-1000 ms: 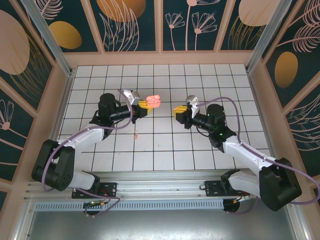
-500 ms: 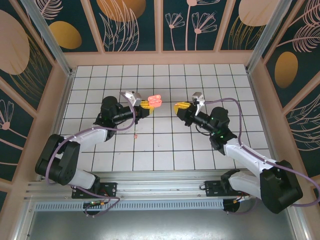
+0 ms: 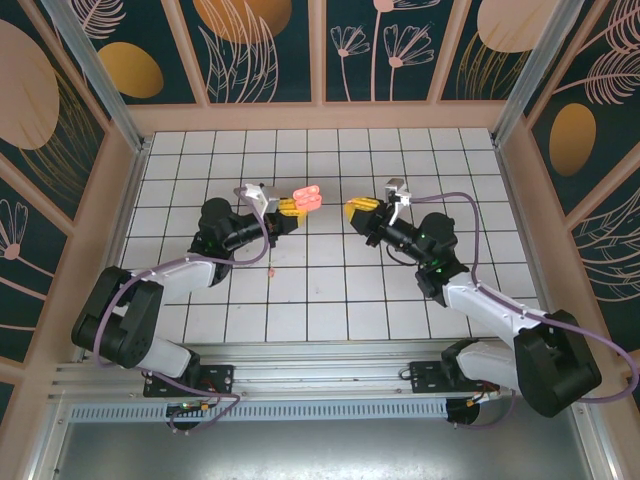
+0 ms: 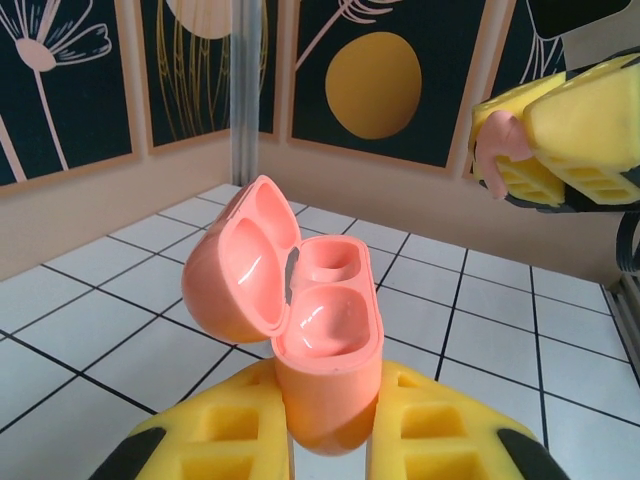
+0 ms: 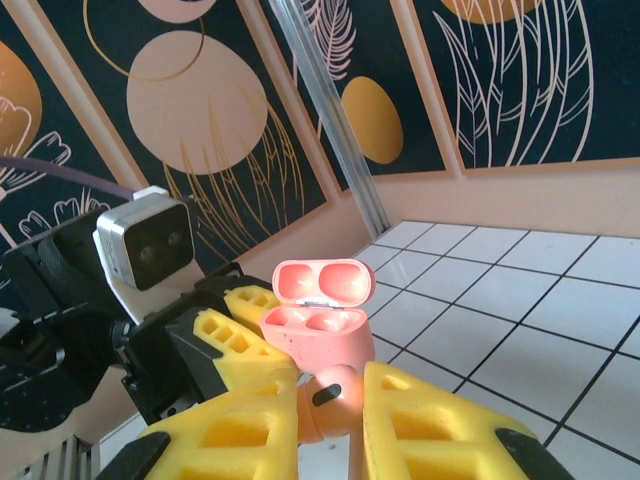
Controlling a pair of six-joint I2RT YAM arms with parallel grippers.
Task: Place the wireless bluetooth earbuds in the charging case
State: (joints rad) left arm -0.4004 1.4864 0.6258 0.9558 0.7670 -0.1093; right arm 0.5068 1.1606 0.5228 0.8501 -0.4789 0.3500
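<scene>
The salmon-pink charging case (image 4: 327,335) stands in the air with its lid (image 4: 240,262) flipped open and both wells empty. My left gripper (image 4: 325,405) is shut on its lower body. In the top view the case (image 3: 307,198) sits at the tip of the left gripper (image 3: 288,207). A short gap to its right, my right gripper (image 3: 357,210) is shut on a pink earbud (image 5: 337,397). Its rounded end with a dark spot faces the case (image 5: 318,318). The left wrist view has that earbud (image 4: 503,142) pale pink between the right fingers (image 4: 575,130).
A tiny pink bit (image 3: 271,269) lies on the white tiled floor (image 3: 320,290) below the left gripper. Patterned wall panels (image 3: 320,50) close in the far side and both flanks. The left wrist camera (image 5: 150,242) sits just behind the case in the right wrist view.
The right gripper has shifted slightly toward the far wall. The right gripper has turned its wrist and risen a little. Both grips are unchanged.
</scene>
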